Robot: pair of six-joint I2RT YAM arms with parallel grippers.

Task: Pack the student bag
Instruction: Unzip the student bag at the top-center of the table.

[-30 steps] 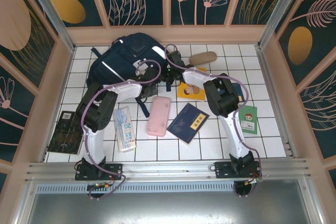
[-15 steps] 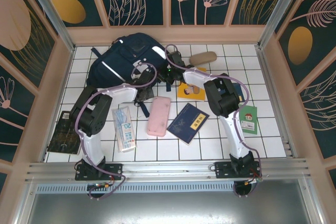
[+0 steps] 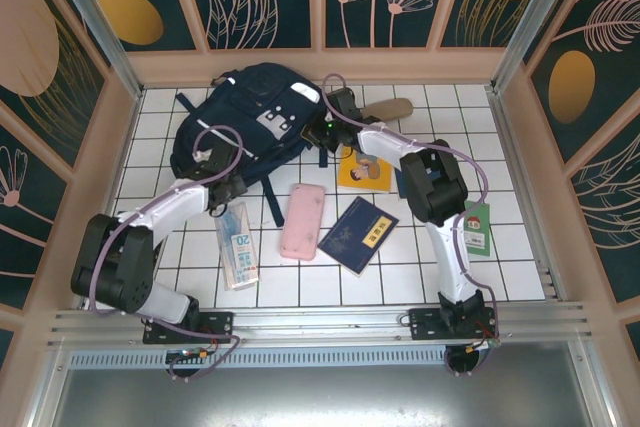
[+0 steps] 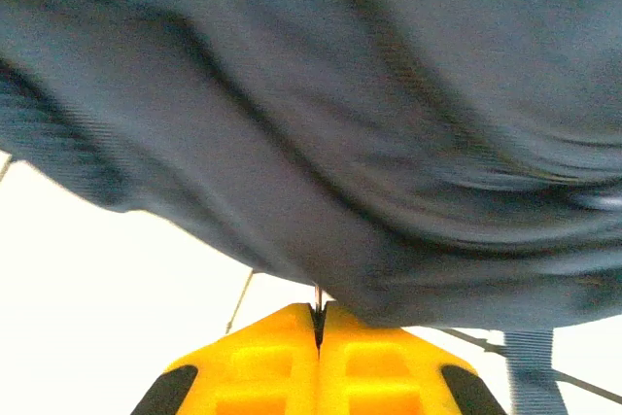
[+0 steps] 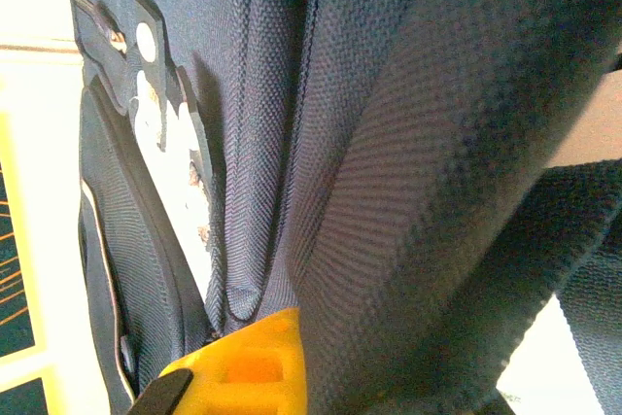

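Observation:
The student bag (image 3: 245, 112), navy with white reflective patches, lies at the back left of the tiled table. My left gripper (image 3: 243, 184) is at its near edge. In the left wrist view its yellow fingertips (image 4: 282, 337) are pressed together on a thin sliver coming down from the bag's fabric (image 4: 369, 143). My right gripper (image 3: 325, 132) is at the bag's right side. In the right wrist view one yellow finger (image 5: 248, 362) presses against a taut fold of the bag (image 5: 389, 201); that fold hides the other finger.
A pink pencil case (image 3: 303, 219), a navy booklet (image 3: 358, 235) and a white-blue pack (image 3: 238, 247) lie in front of the bag. A yellow book (image 3: 365, 172), a tan pouch (image 3: 385, 109) and a green card (image 3: 470, 227) are to the right. A dark book (image 3: 115, 272) lies left.
My left arm swung out to the left, and its gripper came left along the bag's near edge. The right gripper shifted slightly back and the bag turned.

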